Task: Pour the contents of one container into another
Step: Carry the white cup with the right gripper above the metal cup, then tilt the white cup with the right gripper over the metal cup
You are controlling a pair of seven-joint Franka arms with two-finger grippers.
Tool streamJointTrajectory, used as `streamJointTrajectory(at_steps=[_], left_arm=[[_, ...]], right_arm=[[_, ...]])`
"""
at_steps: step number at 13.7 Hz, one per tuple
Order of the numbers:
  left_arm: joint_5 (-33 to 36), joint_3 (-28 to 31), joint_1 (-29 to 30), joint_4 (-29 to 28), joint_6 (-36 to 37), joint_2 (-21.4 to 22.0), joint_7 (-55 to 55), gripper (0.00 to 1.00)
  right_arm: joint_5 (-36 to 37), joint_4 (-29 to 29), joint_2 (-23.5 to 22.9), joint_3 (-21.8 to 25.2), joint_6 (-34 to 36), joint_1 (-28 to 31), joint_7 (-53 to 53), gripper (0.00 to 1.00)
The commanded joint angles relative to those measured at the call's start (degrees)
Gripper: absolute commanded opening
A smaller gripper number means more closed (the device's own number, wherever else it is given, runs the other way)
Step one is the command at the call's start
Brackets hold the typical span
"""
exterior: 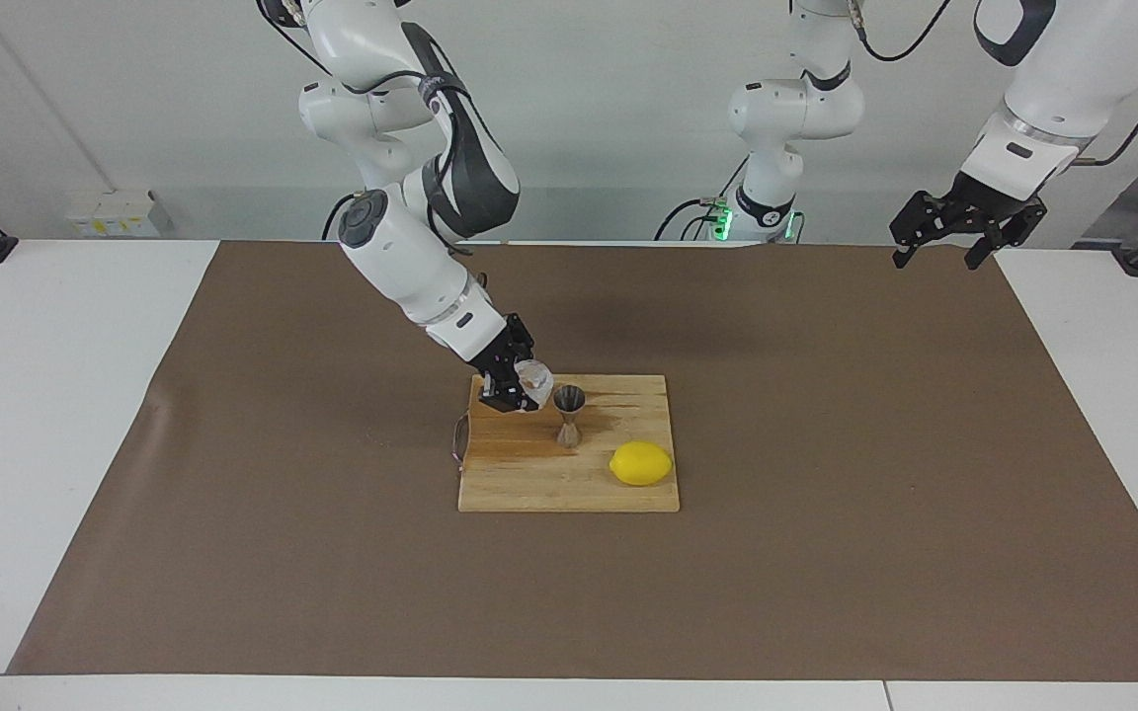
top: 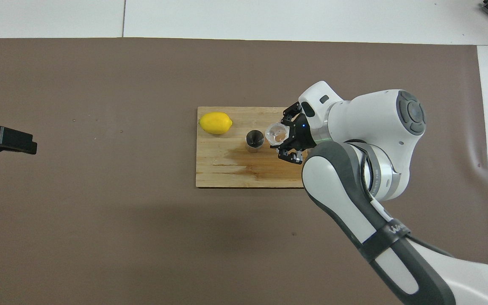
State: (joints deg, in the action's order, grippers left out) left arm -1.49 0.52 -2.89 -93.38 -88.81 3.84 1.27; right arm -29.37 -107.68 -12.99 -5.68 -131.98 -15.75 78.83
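Note:
My right gripper (exterior: 520, 387) is shut on the clear faceted glass cup (exterior: 533, 378) and holds it tilted over the wooden cutting board (exterior: 529, 484), its mouth turned toward the steel jigger (exterior: 569, 415). The jigger stands upright on the board, right beside the cup. In the overhead view the cup (top: 277, 133) sits in the right gripper (top: 288, 137) next to the jigger's open top (top: 254, 140). My left gripper (exterior: 954, 232) waits open and empty in the air above the left arm's end of the table; it also shows in the overhead view (top: 2, 140).
A yellow lemon (exterior: 641, 463) lies on the board, farther from the robots than the jigger and toward the left arm's end. A darker wet-looking patch (top: 248, 163) marks the board near the jigger. A brown mat (exterior: 233, 444) covers the table.

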Motion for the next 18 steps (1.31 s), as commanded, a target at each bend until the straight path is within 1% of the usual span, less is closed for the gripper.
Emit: streamJointTrajectory(at_steps=[1, 3, 5, 6, 8, 10, 16, 18], left_arm=[[-0.62, 0.01, 0.34, -0.22, 0.74, 0.29, 0.31, 1.00], [-0.62, 0.01, 0.34, -0.22, 0.74, 0.29, 0.31, 1.00], [-0.62, 0.01, 0.34, -0.22, 0.74, 0.29, 0.31, 1.00], [-0.62, 0.01, 0.34, -0.22, 0.83, 0.29, 0.31, 1.00], [-0.62, 0.01, 0.34, -0.22, 0.74, 0.29, 0.31, 1.00], [-0.62, 0.01, 0.34, -0.22, 0.74, 0.29, 0.31, 1.00], [-0.62, 0.01, 0.34, -0.22, 0.74, 0.29, 0.31, 1.00], [-0.62, 0.01, 0.34, -0.22, 0.74, 0.29, 0.31, 1.00]], right_arm=[[4.48, 0.71, 0.25, -0.12, -0.56, -0.25, -3.50, 0.10], [9.21, 1.24, 0.08, -0.12, -0.56, -2.26, -6.65, 0.09], [13.79, 1.77, -0.01, -0.12, -0.99, -2.44, -10.43, 0.09], [15.38, 1.77, -0.01, -0.21, -1.08, -2.45, -11.84, 0.09], [16.79, 1.94, -0.10, -0.12, -1.17, -4.46, -14.39, 0.09], [21.17, 2.03, -0.19, -0.21, -2.22, -4.64, -18.34, 0.09], [22.25, 1.86, -0.54, -0.21, -2.31, -4.99, -18.89, 0.09], [24.78, 1.77, -0.54, -0.21, -2.14, -5.08, -18.98, 0.09]])
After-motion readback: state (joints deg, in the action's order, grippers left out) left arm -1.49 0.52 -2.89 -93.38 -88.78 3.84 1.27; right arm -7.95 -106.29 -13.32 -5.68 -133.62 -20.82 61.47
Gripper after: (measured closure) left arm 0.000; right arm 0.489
